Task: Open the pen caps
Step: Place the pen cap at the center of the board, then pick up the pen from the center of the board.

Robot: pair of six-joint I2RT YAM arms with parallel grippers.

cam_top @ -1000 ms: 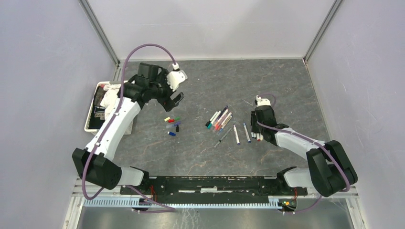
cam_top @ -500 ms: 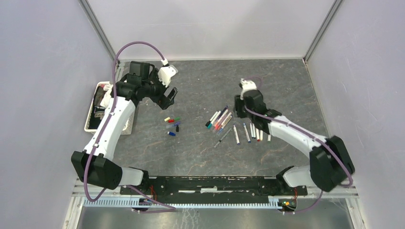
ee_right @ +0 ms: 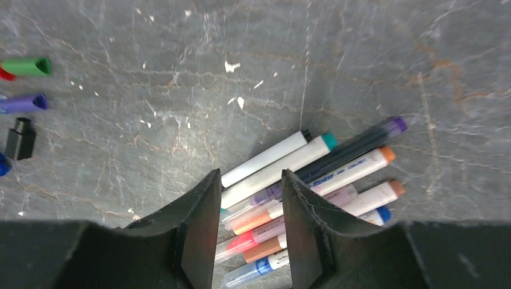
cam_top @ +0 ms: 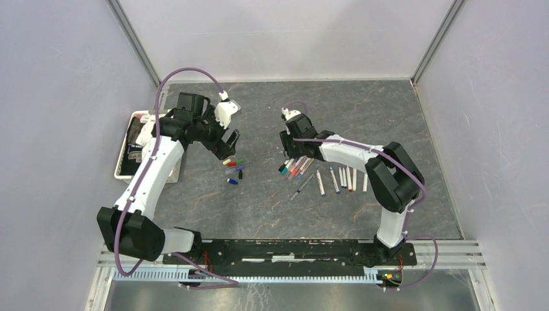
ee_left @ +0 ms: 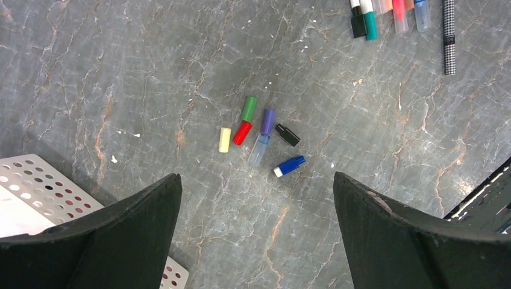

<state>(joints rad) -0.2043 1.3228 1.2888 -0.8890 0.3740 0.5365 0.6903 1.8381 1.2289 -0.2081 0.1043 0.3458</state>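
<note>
Three views: one fixed overhead, one riding each wrist
The top external camera looks down from above and behind the arm bases (cam_top: 178,240), far enough to take in the whole grey table (cam_top: 388,110) and the enclosure walls (cam_top: 58,97). The left wrist camera looks nearly straight down between its own dark fingers (ee_left: 108,241), from some height, onto the loose pen caps (ee_left: 259,135), with the bundle of pens (ee_left: 385,12) cut by its top edge. The right wrist camera hangs much closer, right over that bundle, the same caps at its left edge. All three views share caps and bundle
</note>
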